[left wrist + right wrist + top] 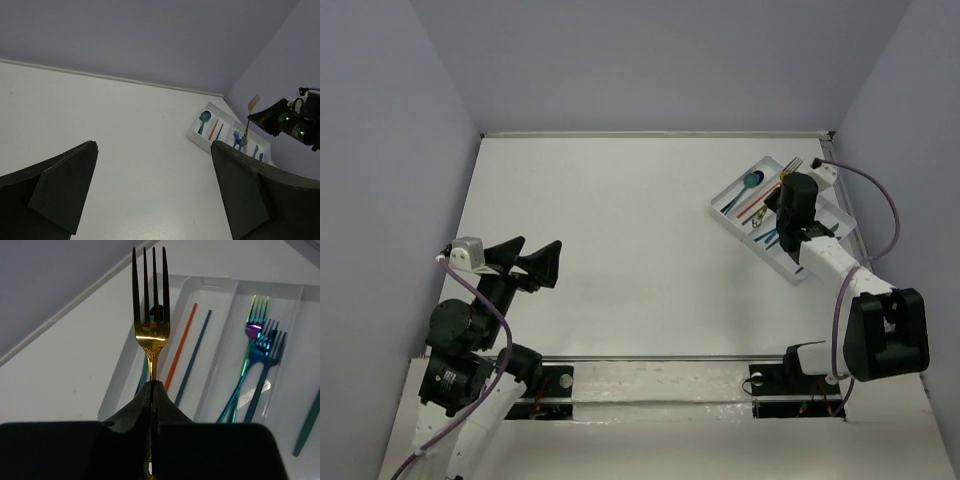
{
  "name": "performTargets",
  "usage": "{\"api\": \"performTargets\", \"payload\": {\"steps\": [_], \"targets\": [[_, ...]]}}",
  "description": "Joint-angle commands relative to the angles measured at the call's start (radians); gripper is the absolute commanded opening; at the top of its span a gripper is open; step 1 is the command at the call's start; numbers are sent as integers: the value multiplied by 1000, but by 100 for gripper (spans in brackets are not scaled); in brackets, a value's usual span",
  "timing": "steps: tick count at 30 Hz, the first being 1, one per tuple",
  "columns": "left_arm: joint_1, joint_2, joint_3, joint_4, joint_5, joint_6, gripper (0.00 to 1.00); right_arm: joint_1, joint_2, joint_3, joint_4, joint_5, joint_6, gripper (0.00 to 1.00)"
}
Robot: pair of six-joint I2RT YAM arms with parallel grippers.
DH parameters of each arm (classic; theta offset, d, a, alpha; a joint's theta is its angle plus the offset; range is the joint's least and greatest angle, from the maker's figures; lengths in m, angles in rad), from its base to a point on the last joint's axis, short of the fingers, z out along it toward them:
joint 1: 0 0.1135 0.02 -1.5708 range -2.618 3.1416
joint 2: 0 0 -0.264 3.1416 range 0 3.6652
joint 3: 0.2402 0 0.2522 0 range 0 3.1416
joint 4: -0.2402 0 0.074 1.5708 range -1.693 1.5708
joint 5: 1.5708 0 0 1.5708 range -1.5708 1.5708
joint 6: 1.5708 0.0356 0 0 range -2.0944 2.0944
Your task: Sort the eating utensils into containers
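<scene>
My right gripper (792, 183) is shut on the handle of a gold fork (151, 335) and holds it tines-up above the white divided tray (720, 211) at the far right. In the right wrist view the tray (210, 283) holds an orange-red utensil (180, 347), a dark blue one (193, 357), two blue forks (261, 352) and an iridescent fork (256, 315). A teal spoon (752, 180) lies in the tray's far compartment. My left gripper (540, 246) is open and empty, over the table's near left, far from the tray.
Purple walls close in the white table on the left, back and right. The tray sits close to the right wall. The left wrist view shows the tray (200, 138) and the gold fork (253, 104) far off to the right.
</scene>
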Motion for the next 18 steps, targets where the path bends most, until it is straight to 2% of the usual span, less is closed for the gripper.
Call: {"api": "performTargets", "payload": {"steps": [1,7,13,18], "targets": [[-2,-7,-2,50,1,11,99,-119,16,-22,86,-16,82,0],[-2,-10,-1,48,-2,11,99,-195,134,38,82,10,106,0],[-11,-10,-1,48,-2,11,99,-248,192,28,83,-2,131,0],[-11,-8,-1,48,0,11,99,-282,232,5,85,-45,177,10]]}}
